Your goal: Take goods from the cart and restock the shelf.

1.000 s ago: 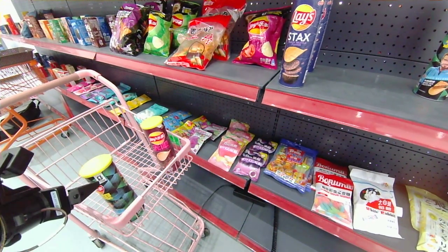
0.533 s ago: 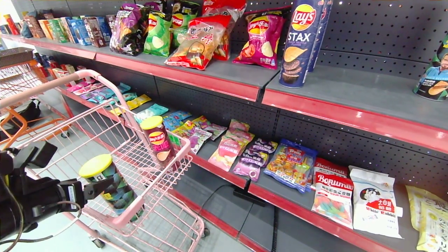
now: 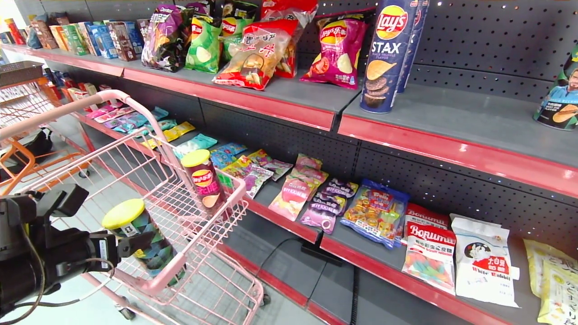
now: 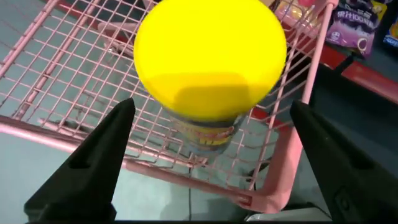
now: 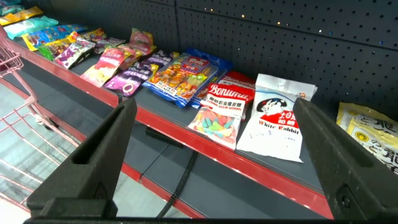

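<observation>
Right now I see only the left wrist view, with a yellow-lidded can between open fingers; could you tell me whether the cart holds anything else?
Observer: Yes, a second can, maroon with a yellow lid, stands upright in the far corner of the cart.
Operator: Thank you. Where might such cans go?
Observer: A tall blue can stands on the upper shelf, with bare space to its right.
Operator: And the other arm?
Observer: The right gripper is open and empty, facing candy bags.

Bold logo and flavour lettering down tall blue can (image 3: 388, 54) on upper shelf (image 3: 451, 115); round logo on maroon can (image 3: 204, 180) in cart (image 3: 168, 272); two-language lettering on white bag (image 3: 485, 264).
</observation>
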